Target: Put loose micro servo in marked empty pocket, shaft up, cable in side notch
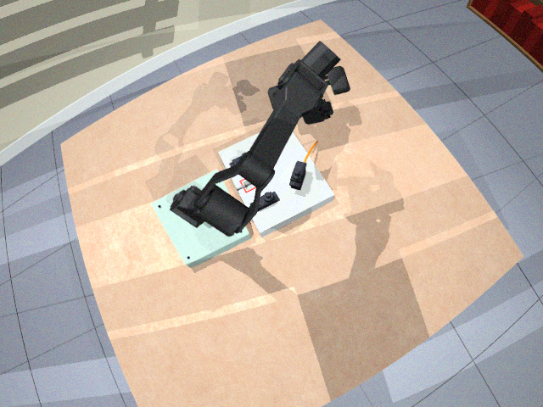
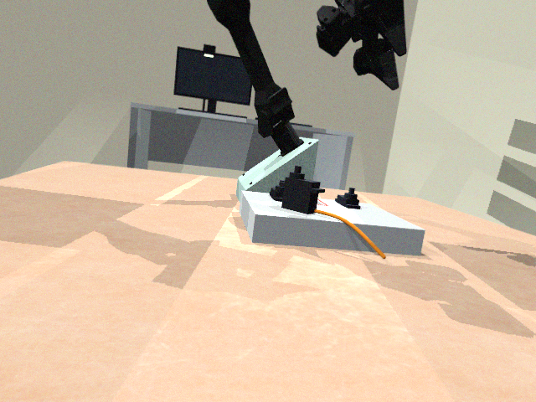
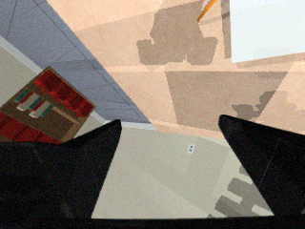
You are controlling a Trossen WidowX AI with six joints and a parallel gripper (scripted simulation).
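Above the table (image 1: 210, 359) (image 2: 260, 346) (image 3: 124, 91), beyond the white deck (image 1: 285, 214) (image 2: 337, 234) (image 3: 267, 33), the claw (image 1: 332, 97) (image 2: 391, 71) (image 3: 169, 121) is held high by the black arm (image 1: 276, 136) (image 2: 255, 56), its fingers spread wide with nothing between them. The arm is carried by a pale green block (image 1: 187, 257) (image 2: 311, 151) and is stretched across part of the deck. On the deck's top, the loose micro servo (image 1: 298, 175) (image 2: 298, 195) is stood outside the red-marked pocket (image 1: 248, 186), its shaft pointed up, its orange cable (image 1: 310, 151) (image 2: 359, 231) (image 3: 206, 10) draped past the edge. The pocket is partly hidden by the arm; beside it, another servo (image 1: 267, 200) is seated.
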